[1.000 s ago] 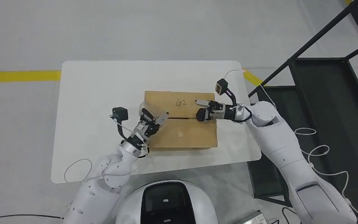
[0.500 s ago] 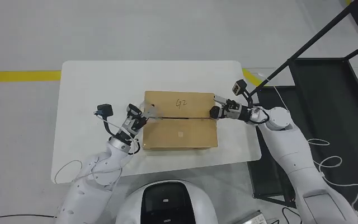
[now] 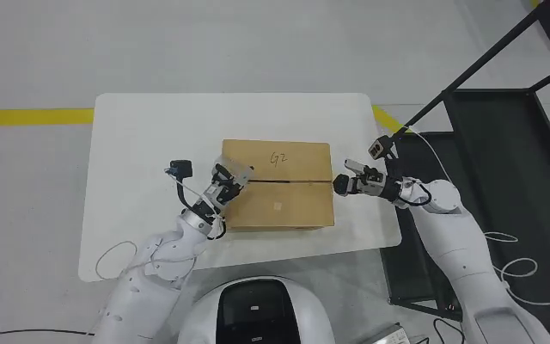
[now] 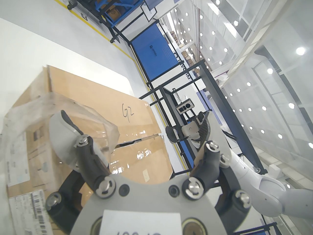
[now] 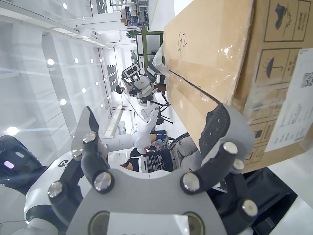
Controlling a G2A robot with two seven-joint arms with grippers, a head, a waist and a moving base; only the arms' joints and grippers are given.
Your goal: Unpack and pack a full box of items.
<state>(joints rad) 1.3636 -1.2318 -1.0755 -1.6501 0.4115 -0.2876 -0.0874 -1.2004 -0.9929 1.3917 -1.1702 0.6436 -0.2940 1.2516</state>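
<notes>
Stiff, likely heavy box [image 3: 277, 185]; thin clingy tape [image 4: 94, 116] curling off one end: pinch its loose flap. Left end effector [image 4: 134, 122], right end effector [image 5: 153, 112] spread, clamping nothing.

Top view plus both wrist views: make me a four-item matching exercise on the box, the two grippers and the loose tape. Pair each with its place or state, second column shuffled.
Column one
1. cardboard box
2. left gripper
3. right gripper
4. clear tape

Column two
A. open, just past the box's end nearest the black rack
B. draped over one of the left fingers
C. flaps shut, on the white table
D. open, at the box's end farther from the rack

Pairs: 1-C, 2-D, 3-A, 4-B
</notes>
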